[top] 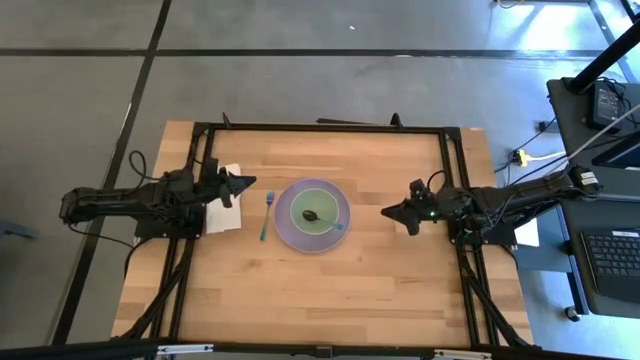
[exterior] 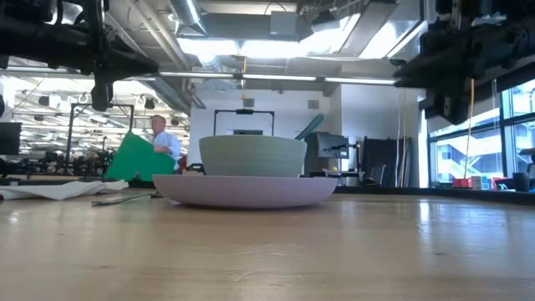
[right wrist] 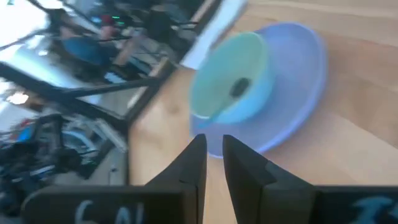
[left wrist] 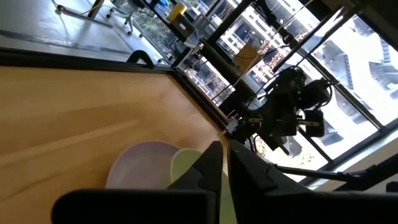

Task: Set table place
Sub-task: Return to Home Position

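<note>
A lavender plate lies at the middle of the wooden table. A pale green bowl stands on it, with a spoon inside and the spoon's teal handle leaning on the bowl's rim. A teal fork lies flat left of the plate. A white napkin lies flat left of the fork. My left gripper is shut and empty, raised over the napkin's far corner. My right gripper is slightly open and empty, raised to the right of the plate. Both point toward the plate.
Black frame rails run along the table's edges. In the low view a person stands far behind the table beside a green sheet. Bare wood lies near the front edge.
</note>
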You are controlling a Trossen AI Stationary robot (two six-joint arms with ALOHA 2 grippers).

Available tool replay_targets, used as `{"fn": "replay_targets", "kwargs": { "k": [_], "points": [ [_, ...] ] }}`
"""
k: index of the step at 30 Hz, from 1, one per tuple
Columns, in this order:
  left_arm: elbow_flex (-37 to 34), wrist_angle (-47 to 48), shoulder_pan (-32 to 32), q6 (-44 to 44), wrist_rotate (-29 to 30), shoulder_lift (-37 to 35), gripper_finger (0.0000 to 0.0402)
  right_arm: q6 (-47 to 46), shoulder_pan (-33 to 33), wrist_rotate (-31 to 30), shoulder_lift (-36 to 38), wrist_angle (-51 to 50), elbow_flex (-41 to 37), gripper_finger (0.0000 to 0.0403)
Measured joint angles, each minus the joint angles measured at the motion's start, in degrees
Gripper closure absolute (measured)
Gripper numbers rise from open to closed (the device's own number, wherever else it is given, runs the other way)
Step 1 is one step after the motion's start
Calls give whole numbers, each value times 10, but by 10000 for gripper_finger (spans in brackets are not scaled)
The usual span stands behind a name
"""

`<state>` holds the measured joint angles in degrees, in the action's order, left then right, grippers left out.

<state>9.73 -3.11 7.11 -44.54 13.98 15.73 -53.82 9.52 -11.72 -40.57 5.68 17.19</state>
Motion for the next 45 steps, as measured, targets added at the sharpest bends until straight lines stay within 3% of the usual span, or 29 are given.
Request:
{"fn": "replay_targets", "kwargs": {
  "k": [9, 17, 28, 33, 38, 45],
  "points": [
    [0, -16, 0, -34, -3, 0, 366, 165, 1, 31, 57, 174, 0, 346],
    [0, -30, 0, -34, -30, 0, 353, 152, 1, 39, 133, 22, 0, 346],
    [0, -47, 0, -25, -32, -72, 339, 210, 1, 20, 209, -20, -2, 346],
    [0, -47, 0, 8, -32, -125, 335, 220, 1, 17, 249, 48, -60, 346],
    [0, -27, 0, 12, -32, -154, 339, 209, 1, 19, 274, 224, -162, 346],
    [-5, -10, 0, 58, -81, -154, 349, 224, 1, 42, 280, 232, -158, 346]
  ]
}}
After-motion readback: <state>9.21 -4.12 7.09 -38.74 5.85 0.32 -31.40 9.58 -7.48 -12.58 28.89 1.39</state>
